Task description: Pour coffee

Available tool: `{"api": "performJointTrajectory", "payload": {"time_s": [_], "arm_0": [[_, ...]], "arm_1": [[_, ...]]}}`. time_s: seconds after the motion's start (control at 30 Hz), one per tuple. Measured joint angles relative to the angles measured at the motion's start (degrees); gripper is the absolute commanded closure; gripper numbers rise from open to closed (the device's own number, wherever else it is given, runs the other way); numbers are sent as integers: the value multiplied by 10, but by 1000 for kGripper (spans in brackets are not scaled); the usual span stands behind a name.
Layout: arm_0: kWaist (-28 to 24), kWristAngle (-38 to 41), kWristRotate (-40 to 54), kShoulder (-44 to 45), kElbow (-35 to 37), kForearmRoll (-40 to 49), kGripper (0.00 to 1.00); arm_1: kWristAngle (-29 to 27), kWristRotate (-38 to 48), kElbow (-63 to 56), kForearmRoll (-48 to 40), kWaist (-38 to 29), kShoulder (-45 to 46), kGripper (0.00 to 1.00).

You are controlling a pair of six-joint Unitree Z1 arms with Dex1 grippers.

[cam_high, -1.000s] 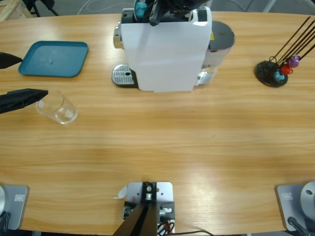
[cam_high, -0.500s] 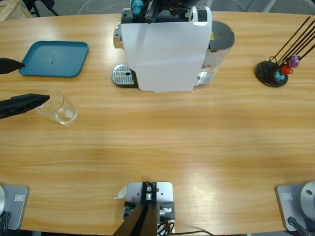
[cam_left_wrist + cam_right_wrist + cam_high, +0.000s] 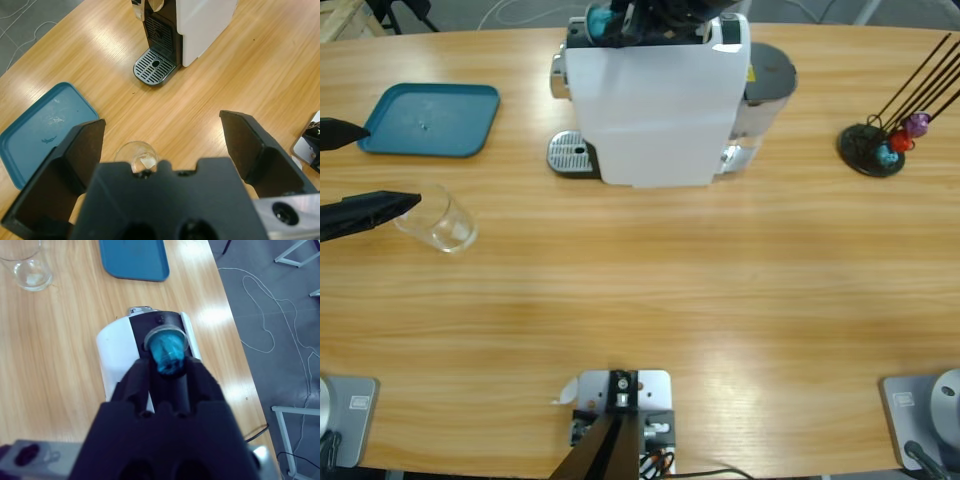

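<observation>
Coffee machine [image 3: 655,100], boxy, glossy white; right gripper [image 3: 167,367] jaws pinch a blue capsule [image 3: 167,352] above it. Left gripper [image 3: 162,145] jaws gape near a clear glass [image 3: 137,156].

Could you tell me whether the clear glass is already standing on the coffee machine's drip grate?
No, the clear glass stands on the bare table beside the teal tray, well apart from the drip grate, which has nothing on it.

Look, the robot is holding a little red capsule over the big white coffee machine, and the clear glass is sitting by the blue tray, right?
Almost. The capsule is blue, not red: the right wrist view shows the right gripper shut on a small blue capsule above the big white coffee machine. The clear glass does sit by the blue tray.
</observation>
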State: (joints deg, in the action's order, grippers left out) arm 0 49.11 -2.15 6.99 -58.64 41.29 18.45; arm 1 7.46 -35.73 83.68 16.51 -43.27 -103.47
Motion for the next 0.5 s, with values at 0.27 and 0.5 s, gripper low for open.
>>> {"api": "performJointTrajectory", "payload": {"time_s": [0.27,0.5], "arm_0": [[0,0,0,3,0,0,9],[0,0,-11,3,0,-15,4]], "arm_1": [[0,0,-1,2,1,3,1000],[-13,81,-10,7,-40,51,1000]]}}
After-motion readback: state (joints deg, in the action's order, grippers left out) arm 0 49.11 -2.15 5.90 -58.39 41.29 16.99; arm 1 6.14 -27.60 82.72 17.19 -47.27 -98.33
